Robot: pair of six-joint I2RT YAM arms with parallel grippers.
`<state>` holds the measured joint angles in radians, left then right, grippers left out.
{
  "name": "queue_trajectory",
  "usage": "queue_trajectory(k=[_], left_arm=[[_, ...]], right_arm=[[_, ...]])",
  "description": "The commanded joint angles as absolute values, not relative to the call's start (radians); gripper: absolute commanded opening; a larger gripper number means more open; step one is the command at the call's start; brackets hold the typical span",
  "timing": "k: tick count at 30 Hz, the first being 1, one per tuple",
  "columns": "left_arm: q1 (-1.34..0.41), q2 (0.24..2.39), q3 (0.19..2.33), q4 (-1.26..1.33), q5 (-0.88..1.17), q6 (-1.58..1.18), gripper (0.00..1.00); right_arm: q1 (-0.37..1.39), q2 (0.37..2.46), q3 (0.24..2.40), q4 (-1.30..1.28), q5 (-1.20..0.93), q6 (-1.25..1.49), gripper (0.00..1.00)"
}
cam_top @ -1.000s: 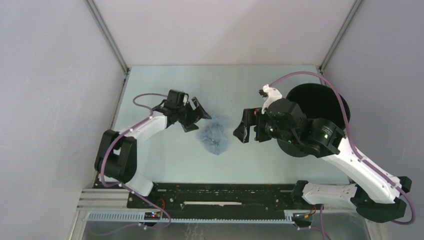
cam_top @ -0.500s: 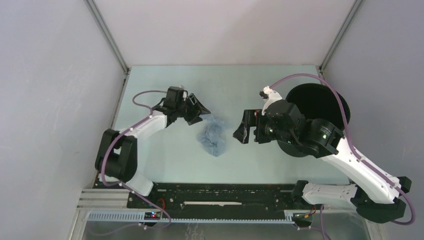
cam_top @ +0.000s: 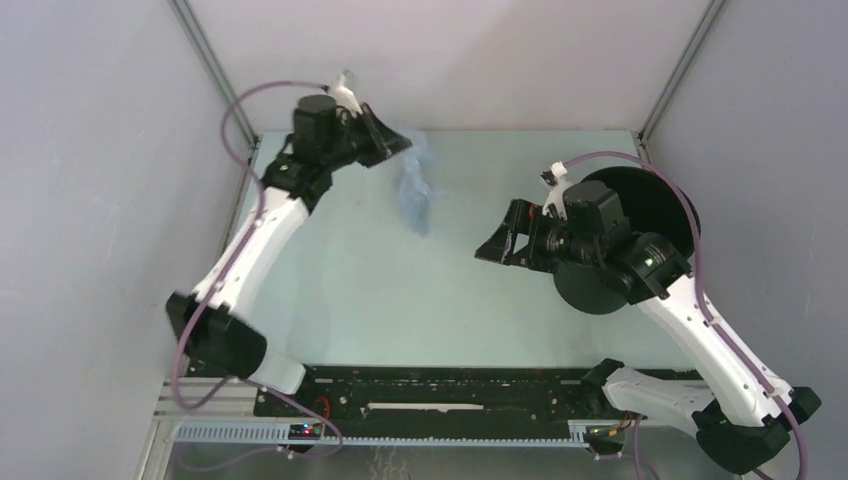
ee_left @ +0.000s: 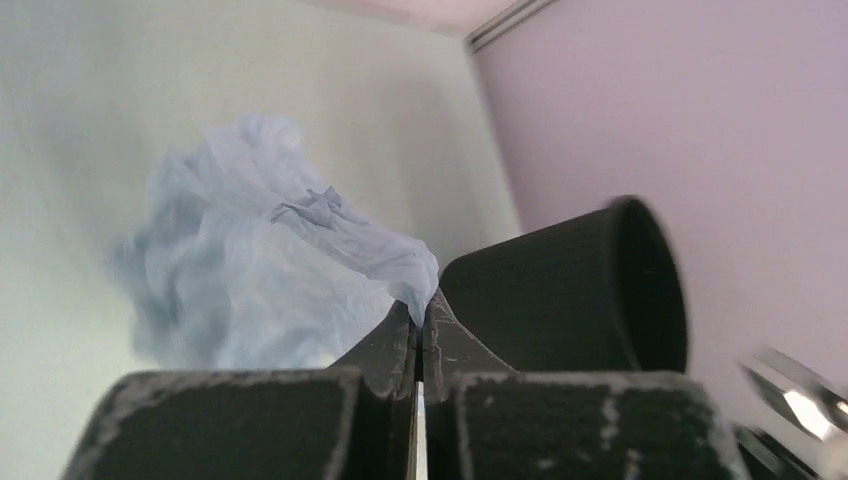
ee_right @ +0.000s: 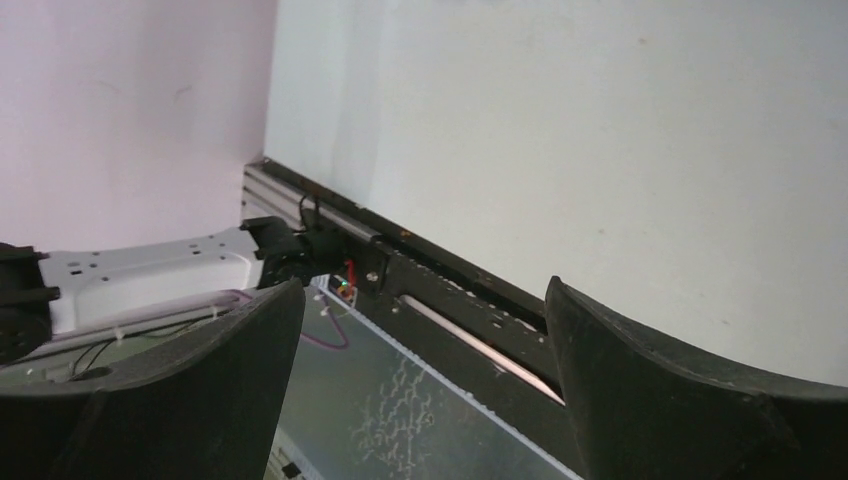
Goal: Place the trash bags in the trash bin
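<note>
The trash bag (cam_top: 415,190) is a crumpled pale blue film hanging in the air over the back of the table. My left gripper (cam_top: 393,146) is raised high and shut on the bag's top corner. In the left wrist view the jaws are pressed together at my left gripper (ee_left: 420,312), with a fold of the trash bag (ee_left: 260,265) pinched at their tips. Beyond it stands the black trash bin (ee_left: 570,295). From above, the trash bin (cam_top: 655,195) sits at the right, partly behind my right arm. My right gripper (cam_top: 497,246) (ee_right: 422,290) is open, holds nothing, and is beside the bin.
A black rail (cam_top: 440,390) (ee_right: 450,290) runs along the near table edge, with a metal tray below it. Grey walls close off the left, back and right. The left arm's white base (ee_right: 150,265) shows in the right wrist view.
My left gripper has shut on the bag and lifted it off the table, up and toward the back wall. My right gripper has stayed open and shifted slightly toward the bin.
</note>
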<state>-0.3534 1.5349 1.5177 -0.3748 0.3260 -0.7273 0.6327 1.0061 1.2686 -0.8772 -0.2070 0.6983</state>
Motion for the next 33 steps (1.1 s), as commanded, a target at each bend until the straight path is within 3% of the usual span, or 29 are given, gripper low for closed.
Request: queue_trajectory(k=[1, 10, 14, 22, 26, 33], left_arm=[[-0.364, 1.335, 1.565, -0.387, 0.399, -0.584, 0.0], [-0.299, 1.001, 0.877, -0.37, 0.353, -0.785, 0.0], [-0.281, 0.984, 0.731, -0.307, 0.449, -0.81, 0.0], [-0.31, 0.998, 0.807, -0.517, 0.42, -0.544, 0.0], [-0.383, 0.991, 0.953, -0.567, 0.416, -0.484, 0.0], [-0.396, 0.91, 1.108, -0.544, 0.311, -0.705, 0.0]], right_arm=[[0.622, 1.06, 1.287, -0.734, -0.346, 0.653, 1.0], [0.662, 1.216, 1.347, -0.724, -0.331, 0.574, 0.96], [0.709, 1.315, 1.352, -0.692, -0.284, 0.547, 0.95], [0.742, 1.525, 1.391, -0.655, -0.264, 0.554, 0.91], [0.738, 1.564, 1.42, -0.676, -0.275, 0.566, 0.89], [0.752, 1.437, 1.364, -0.646, -0.279, 0.456, 0.9]])
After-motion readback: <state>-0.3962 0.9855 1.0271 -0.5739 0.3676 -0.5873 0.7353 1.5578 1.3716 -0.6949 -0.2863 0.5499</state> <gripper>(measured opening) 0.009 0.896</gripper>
